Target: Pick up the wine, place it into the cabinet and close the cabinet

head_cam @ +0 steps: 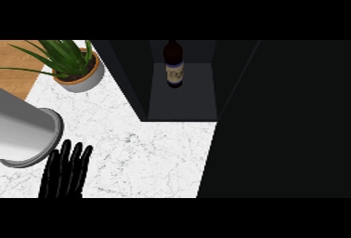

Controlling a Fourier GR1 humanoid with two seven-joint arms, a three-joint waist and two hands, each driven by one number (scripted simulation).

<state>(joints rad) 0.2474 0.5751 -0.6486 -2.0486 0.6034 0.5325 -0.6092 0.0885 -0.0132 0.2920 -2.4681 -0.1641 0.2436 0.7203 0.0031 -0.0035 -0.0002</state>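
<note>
The wine bottle is dark with a pale label and stands upright inside the dark cabinet, near the back of its floor. The cabinet's front is open towards me. A wide dark door panel fills the right side of the view. My left hand shows at the lower left over the white marble counter, open with fingers straight and pointing up, far from the bottle and holding nothing. No right hand appears anywhere.
A potted green plant stands at the back left beside the cabinet's left wall. A grey cylindrical container juts in from the left edge just above my left hand. A wooden surface borders the counter at far left.
</note>
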